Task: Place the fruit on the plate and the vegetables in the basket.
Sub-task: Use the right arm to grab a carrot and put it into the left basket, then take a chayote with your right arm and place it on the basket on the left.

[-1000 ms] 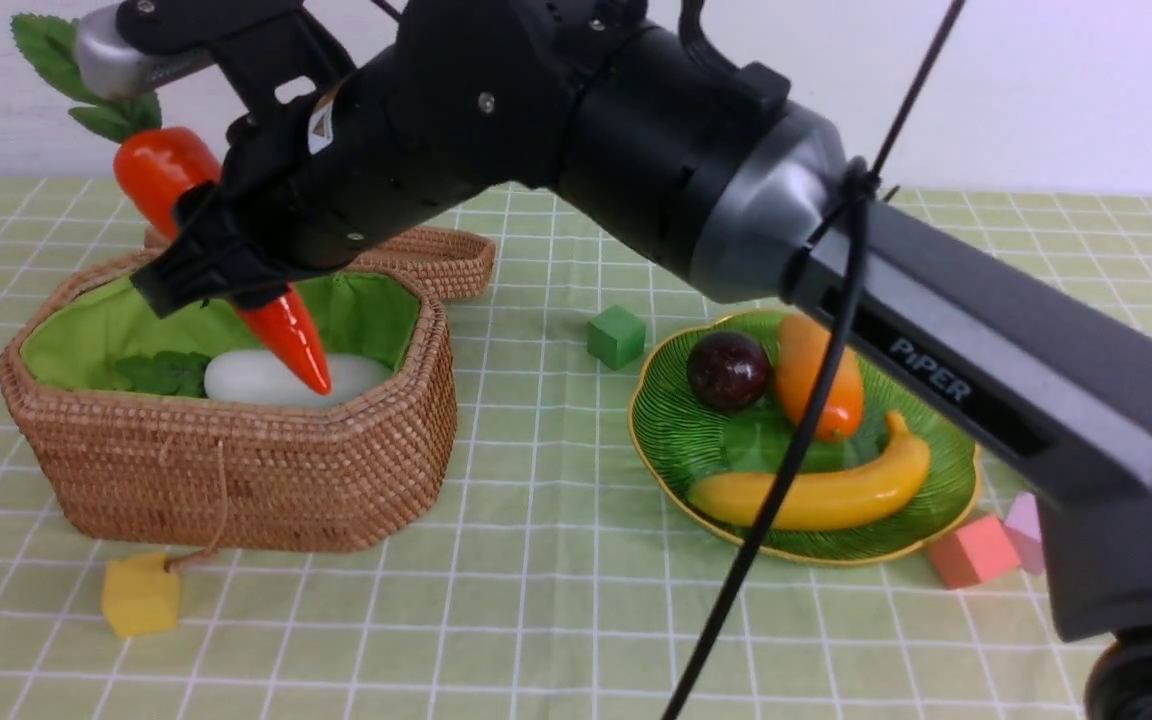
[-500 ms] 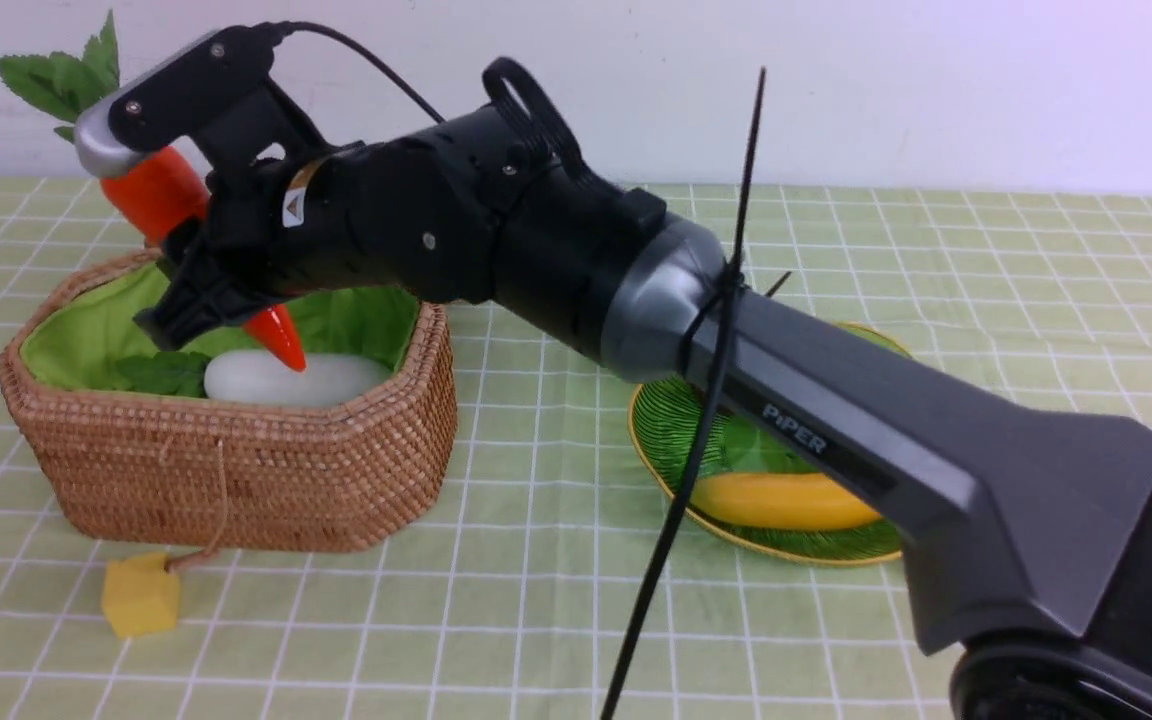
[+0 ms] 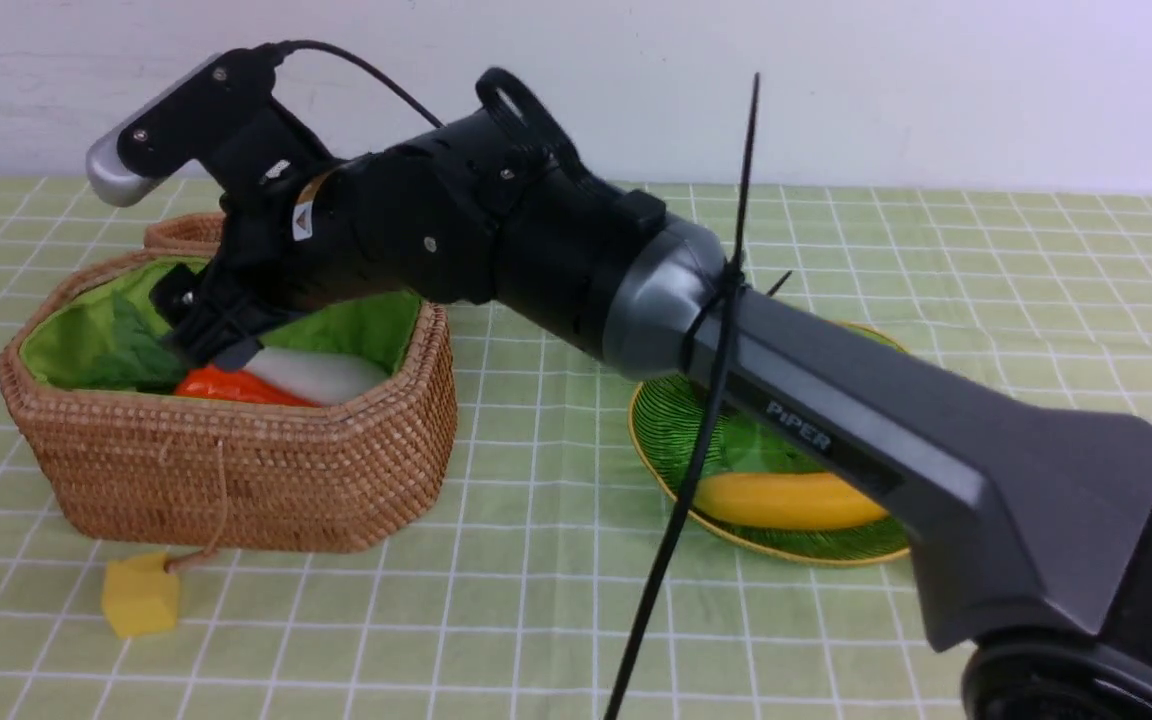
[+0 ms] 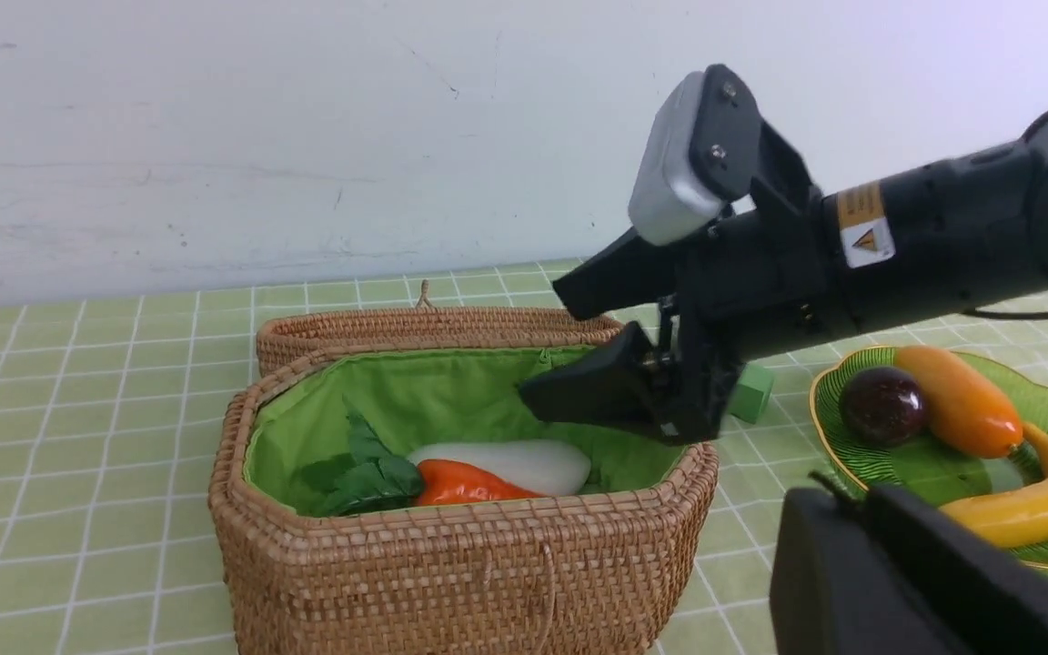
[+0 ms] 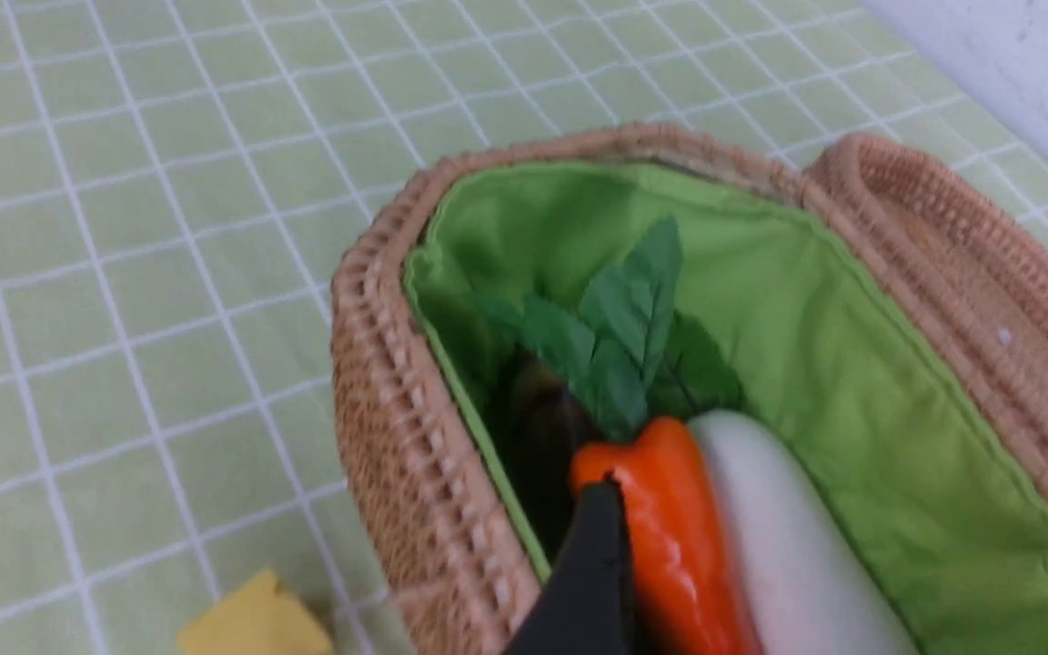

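The wicker basket stands at the left, its green lining showing. Inside lie the white radish and the orange carrot side by side, leaves toward the far end, with a dark shape beside the carrot. My right gripper hovers open just over them, holding nothing; one finger is by the carrot. The green plate holds the mangosteen, mango and banana. My left gripper is shut and empty, away from the plate.
The basket's lid lies open behind it. A yellow cube sits on the table at the basket's front. A green cube sits between basket and plate. My right arm crosses over the plate.
The right gripper opened and let go of the carrot, which dropped from upright in the jaws to lying in the basket beside the radish. The gripper sank slightly.
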Robot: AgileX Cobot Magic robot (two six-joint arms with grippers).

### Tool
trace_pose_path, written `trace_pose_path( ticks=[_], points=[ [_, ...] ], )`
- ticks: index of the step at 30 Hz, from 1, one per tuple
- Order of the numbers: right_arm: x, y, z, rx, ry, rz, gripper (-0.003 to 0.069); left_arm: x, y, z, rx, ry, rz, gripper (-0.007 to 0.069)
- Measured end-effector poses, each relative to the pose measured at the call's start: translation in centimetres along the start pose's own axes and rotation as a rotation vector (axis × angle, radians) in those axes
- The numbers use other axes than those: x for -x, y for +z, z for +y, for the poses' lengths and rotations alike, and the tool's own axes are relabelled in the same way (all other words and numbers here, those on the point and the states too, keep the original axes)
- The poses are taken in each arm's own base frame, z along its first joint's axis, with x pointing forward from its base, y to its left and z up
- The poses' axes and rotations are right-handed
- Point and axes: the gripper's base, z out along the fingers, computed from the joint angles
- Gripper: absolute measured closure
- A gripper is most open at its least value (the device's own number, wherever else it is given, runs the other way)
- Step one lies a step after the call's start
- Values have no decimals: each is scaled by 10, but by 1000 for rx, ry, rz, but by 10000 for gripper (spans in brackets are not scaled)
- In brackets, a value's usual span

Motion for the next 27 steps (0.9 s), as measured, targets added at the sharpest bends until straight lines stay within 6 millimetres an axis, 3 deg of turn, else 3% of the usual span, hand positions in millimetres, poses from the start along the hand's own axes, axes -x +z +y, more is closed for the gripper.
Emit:
trace_pose_path(
  ticks=[2,5,8,9,11,12,18,20,21,22,23,24,25,27],
  points=[
    [9,-23,-1,12,14,52,48,1,0,-1,-6,-1,-6,585],
    [22,-72,-5,21,81,164,184,1,0,-4,-45,14,-13,585],
    [29,-117,-10,9,121,265,380,1,-1,-12,-128,19,-11,585],
    [28,-120,-10,8,123,279,394,1,-1,-13,-144,15,-10,585],
    [33,-145,-18,-33,155,296,594,0,-2,-25,-272,-23,13,585],
    [34,-151,-22,-47,170,289,631,-1,-2,-29,-307,-28,20,585],
    [40,-195,-44,-152,324,243,676,-3,-1,-50,-519,-22,76,585],
    [34,-223,-50,-191,354,244,676,-3,0,-55,-561,-9,81,585],
    [32,-221,-51,-194,358,255,676,-3,0,-56,-574,-15,84,585],
    [22,-242,-55,-226,379,273,674,-2,1,-59,-599,-8,86,585],
    [22,-249,-54,-232,381,265,674,-2,1,-60,-604,-12,84,585],
    [-1,-269,-61,-281,419,318,672,-2,2,-62,-620,-10,87,585],
    [-4,-271,-61,-290,422,324,672,-2,2,-62,-621,-10,85,585],
    [-42,-296,-71,-365,486,406,669,-2,3,-63,-628,2,83,585]
  ],
)
